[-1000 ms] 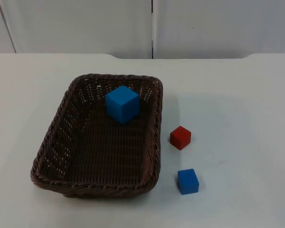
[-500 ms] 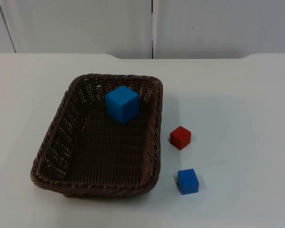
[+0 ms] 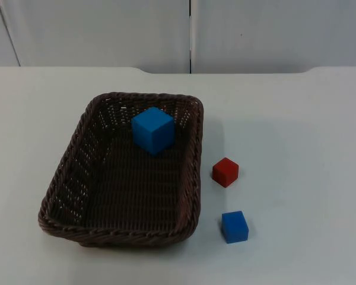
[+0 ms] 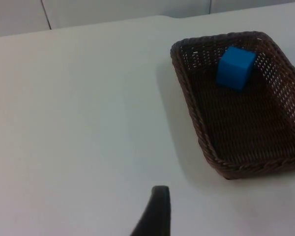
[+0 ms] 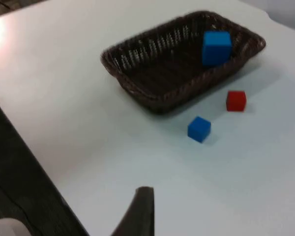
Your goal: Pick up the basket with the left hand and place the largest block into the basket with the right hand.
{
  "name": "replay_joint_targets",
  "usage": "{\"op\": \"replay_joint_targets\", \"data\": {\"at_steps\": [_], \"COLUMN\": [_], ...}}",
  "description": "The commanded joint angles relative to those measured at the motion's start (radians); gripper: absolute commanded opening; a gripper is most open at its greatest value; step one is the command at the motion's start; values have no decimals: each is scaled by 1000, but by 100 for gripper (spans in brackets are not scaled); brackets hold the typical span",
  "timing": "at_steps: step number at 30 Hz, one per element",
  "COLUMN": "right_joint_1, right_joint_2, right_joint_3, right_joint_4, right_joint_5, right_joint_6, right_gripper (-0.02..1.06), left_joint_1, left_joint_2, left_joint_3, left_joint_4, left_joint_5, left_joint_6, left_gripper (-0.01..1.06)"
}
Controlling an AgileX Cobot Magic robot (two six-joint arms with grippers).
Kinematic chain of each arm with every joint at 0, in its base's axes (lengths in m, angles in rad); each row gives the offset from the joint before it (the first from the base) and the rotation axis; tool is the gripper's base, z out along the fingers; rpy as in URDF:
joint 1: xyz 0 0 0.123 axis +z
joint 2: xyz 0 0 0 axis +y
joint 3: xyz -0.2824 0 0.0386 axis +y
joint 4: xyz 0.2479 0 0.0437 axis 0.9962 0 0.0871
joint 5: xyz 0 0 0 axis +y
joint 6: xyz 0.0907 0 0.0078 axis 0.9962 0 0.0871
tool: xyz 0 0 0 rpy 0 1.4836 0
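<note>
I see the big blue block [image 3: 153, 130] already in the basket [image 3: 65, 178] (task looks done); left gripper [image 4: 155, 216] and right gripper [image 5: 140, 211] wait well back, and whether either is parted I cannot tell.

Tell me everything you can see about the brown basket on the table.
The basket is dark brown wicker, rectangular, with open-weave sloping walls and a thick braided rim. It sits flat and upright on the white table, toward the left side, with neither gripper touching it. Inside, at the far end, a large blue block leans against the back wall. A small red block and a small blue block lie apart from it on its right.
</note>
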Motion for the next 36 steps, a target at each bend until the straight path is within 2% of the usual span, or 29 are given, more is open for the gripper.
{"op": "replay_joint_targets", "data": {"at_steps": [1, 4, 5, 7, 32, 34, 36], "right_joint_1": [0, 0, 0, 0, 0, 0, 0], "right_joint_2": [-3, -3, -3, -3, -3, -3, -3], "right_joint_3": [8, 10, 10, 10, 10, 10, 10], "right_joint_4": [-15, -13, -13, -11, -10, -8, -8], "right_joint_5": [4, 7, 7, 7, 7, 7, 7], "right_joint_6": [13, 13, 13, 13, 3, 1, 1], "right_gripper": [83, 83, 83, 83, 84, 92, 105], "left_joint_1": [-1, -1, -1, -1, -1, -1, -1], "left_joint_2": [-5, -5, -5, -5, -5, -5, -5], "left_joint_3": [5, 5, 5, 5, 5, 5, 5], "left_joint_4": [4, 4, 4, 4, 5, 5, 5], "left_joint_5": [2, 2, 2, 2, 3, 3, 3], "left_joint_6": [-6, -6, -6, -6, -6, -6, -6], "left_gripper": [80, 96, 96, 105, 105, 105, 105]}}
